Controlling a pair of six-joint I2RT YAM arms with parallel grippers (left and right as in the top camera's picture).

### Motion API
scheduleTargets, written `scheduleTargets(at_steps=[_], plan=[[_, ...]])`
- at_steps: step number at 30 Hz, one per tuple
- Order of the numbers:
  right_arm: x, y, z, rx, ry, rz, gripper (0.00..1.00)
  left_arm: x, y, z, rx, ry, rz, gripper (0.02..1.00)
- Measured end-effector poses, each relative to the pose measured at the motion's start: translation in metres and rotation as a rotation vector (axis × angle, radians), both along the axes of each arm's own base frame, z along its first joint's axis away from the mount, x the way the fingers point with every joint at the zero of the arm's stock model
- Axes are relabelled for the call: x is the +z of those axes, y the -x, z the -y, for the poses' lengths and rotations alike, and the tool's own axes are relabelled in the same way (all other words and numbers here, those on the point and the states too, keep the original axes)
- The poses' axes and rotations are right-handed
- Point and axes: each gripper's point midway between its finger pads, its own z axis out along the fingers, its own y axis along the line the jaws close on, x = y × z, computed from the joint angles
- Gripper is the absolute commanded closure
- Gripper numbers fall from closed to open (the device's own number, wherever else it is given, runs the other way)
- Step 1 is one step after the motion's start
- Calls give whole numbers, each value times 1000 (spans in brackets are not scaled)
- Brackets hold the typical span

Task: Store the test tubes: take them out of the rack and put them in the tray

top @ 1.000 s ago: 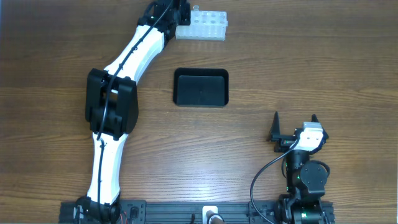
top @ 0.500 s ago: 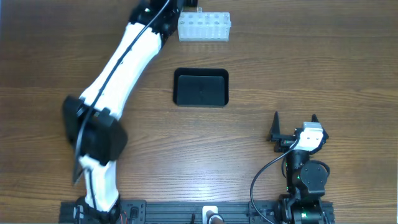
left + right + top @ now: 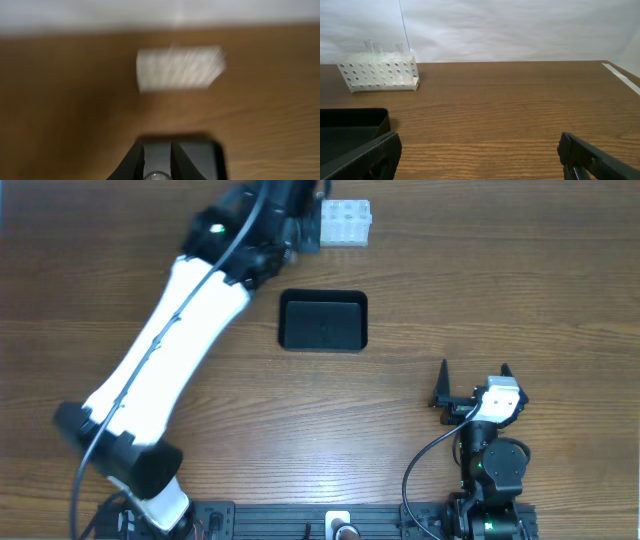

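The white test tube rack stands at the table's far edge, its left end covered by my left arm. From the right wrist view, the rack has a few clear tubes sticking up. The black tray lies empty in front of it. My left gripper is lifted, with the tray beneath it and the rack beyond. Its fingers look shut on a test tube, blurred. My right gripper rests open near its base, nothing in it.
The left arm stretches diagonally across the left half of the table. Bare wood lies to the right of the tray and the rack. The table's far edge runs just behind the rack, with a white wall past it.
The left arm has risen and straightened, its elbow swinging down and left. Its wrist now covers the rack's left end. The right arm has not moved.
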Motion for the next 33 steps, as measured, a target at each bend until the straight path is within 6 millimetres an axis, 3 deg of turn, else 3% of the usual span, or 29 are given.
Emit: scheduleTargets(at_steps=[6,9,11,19,26,33], plan=[[0,0,0,0,0,0,9,-130,12,-6,135,-62,-275,958],[0,0,0,0,0,0,9,-166,20,-7,164,-75,-351,958],[0,0,0,0,0,0,7,-179,22,-7,177,-77,-378,956],[0,0,0,0,0,0,9,-194,14,0,188,-55,-377,939],[0,0,0,0,0,0,9,-221,16,-1,198,-88,-426,915],[0,0,0,0,0,0,9,-226,16,-3,203,-94,-436,893]])
